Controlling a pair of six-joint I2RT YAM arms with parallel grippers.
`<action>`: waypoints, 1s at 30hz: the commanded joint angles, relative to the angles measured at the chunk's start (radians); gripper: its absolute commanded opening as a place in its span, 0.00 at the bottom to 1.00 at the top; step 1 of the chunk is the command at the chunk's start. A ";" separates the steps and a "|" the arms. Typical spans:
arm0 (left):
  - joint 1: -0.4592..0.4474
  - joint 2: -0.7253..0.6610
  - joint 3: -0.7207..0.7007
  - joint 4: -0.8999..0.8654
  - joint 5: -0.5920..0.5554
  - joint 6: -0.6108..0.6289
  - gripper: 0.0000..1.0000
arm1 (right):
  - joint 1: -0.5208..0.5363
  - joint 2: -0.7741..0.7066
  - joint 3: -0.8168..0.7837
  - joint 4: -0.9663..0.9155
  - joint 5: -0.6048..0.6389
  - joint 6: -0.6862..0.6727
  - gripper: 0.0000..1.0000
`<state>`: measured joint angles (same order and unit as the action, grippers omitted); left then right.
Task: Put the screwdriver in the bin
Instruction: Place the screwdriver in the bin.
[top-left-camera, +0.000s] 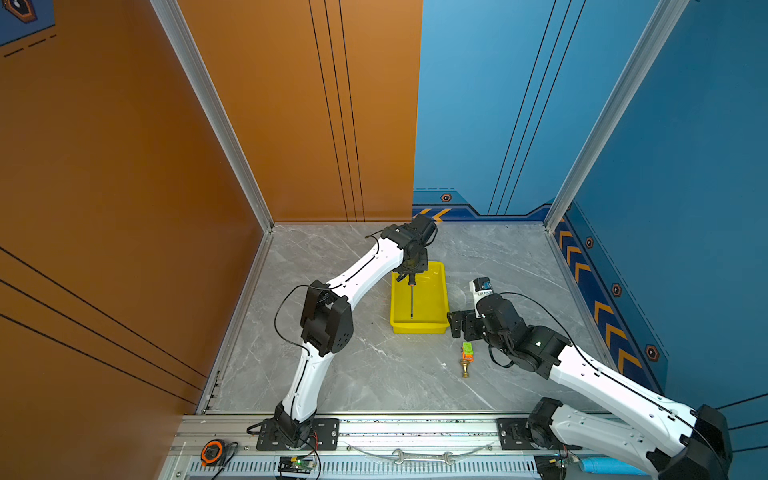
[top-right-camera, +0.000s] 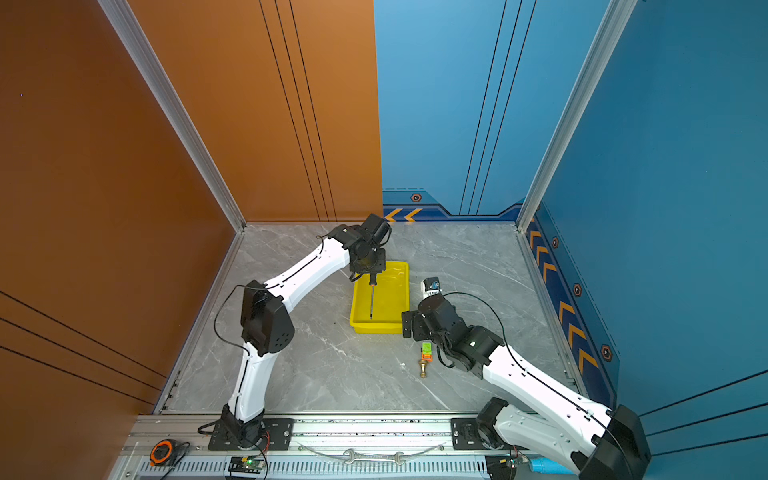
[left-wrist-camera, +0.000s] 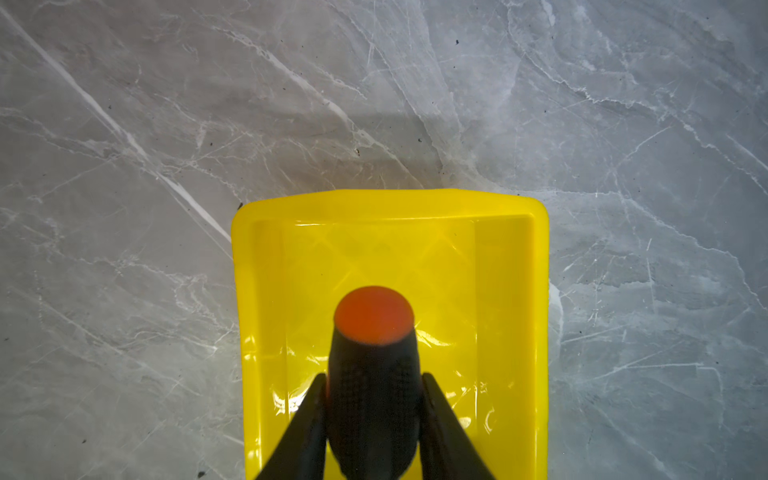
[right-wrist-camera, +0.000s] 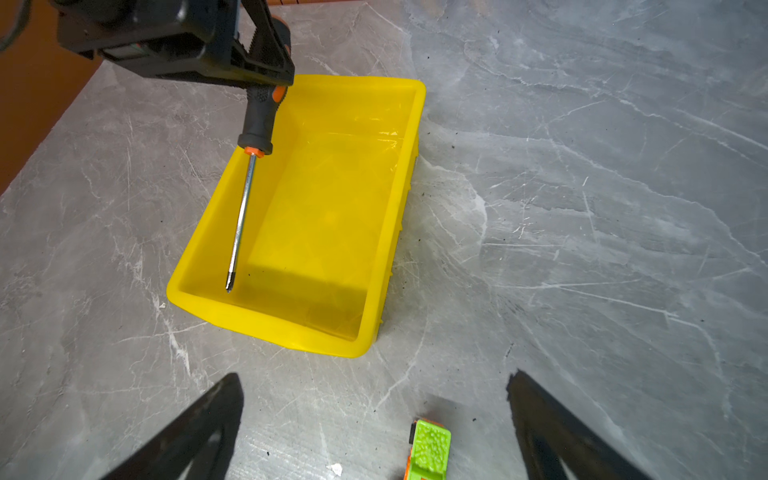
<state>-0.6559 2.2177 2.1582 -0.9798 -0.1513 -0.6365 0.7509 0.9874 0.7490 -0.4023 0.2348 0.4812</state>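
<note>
My left gripper (top-left-camera: 409, 276) (top-right-camera: 371, 275) (left-wrist-camera: 373, 376) is shut on the black handle of the screwdriver (top-left-camera: 411, 300) (top-right-camera: 371, 300) (left-wrist-camera: 374, 399) (right-wrist-camera: 242, 212), over the far end of the yellow bin (top-left-camera: 419, 329) (top-right-camera: 376, 329) (left-wrist-camera: 390, 203) (right-wrist-camera: 270, 328). The metal shaft slants down inside the bin, with its tip low near the front wall. Whether the tip touches the floor I cannot tell. My right gripper (top-left-camera: 455, 324) (top-right-camera: 409, 324) (right-wrist-camera: 375, 376) stands open and empty beside the bin's near right corner, above the table.
A short orange-green-brass object (top-left-camera: 467, 358) (top-right-camera: 425, 357) (right-wrist-camera: 430, 448) lies on the marble table just under my right gripper. A silver wrench (top-left-camera: 422, 457) and an orange tape measure (top-left-camera: 212, 453) rest on the front rail. Walls close in the table's left, back and right sides.
</note>
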 joint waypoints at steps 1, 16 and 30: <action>-0.020 0.021 0.046 -0.014 0.016 -0.025 0.07 | -0.011 -0.001 0.004 0.012 -0.011 0.014 1.00; -0.042 0.099 0.021 -0.014 0.023 -0.060 0.06 | -0.042 0.013 0.001 0.024 -0.021 0.005 1.00; -0.040 0.191 0.029 -0.001 0.026 -0.083 0.05 | -0.042 -0.002 -0.013 0.029 -0.004 0.011 1.00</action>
<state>-0.6941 2.3844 2.1746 -0.9771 -0.1444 -0.7021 0.7132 1.0004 0.7486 -0.3809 0.2207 0.4805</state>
